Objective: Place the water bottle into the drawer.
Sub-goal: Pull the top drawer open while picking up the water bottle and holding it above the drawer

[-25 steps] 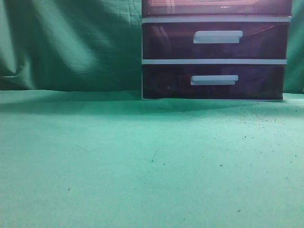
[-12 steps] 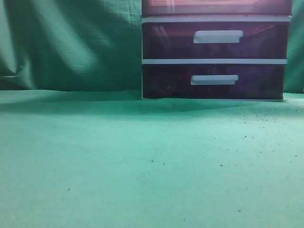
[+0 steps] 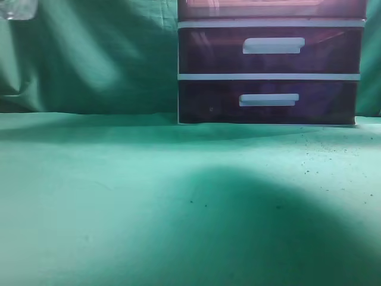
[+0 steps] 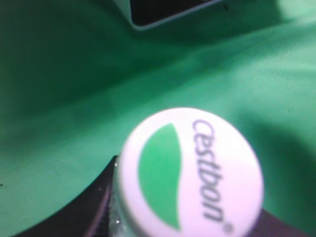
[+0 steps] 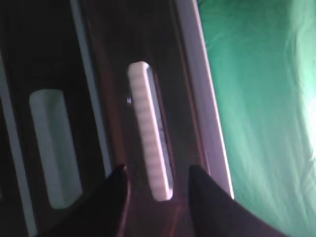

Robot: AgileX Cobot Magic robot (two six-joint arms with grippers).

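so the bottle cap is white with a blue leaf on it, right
Not quite: the leaf on the cap is green, not blue, as the left wrist view shows. The cap itself is white, as you said.

the top drawer [image 3: 271, 9] is cut off by the upper edge of the exterior view, so only its lowest strip shows and its handle is out of sight. a pale blur sits in the top left corner [image 3: 16, 8], too cropped to name. in the left wrist view the water bottle [image 4: 190, 173] shows only its blurred white cap; the body is hidden beneath it, and the left gripper is just dark shapes at the bottom edge, so its grip cannot be judged. in the right wrist view the right gripper [image 5: 158, 200] shows two dark blurred fingers [image 5: 118, 202] cut off at the bottom, either side of a ridged pale handle [image 5: 150, 131].
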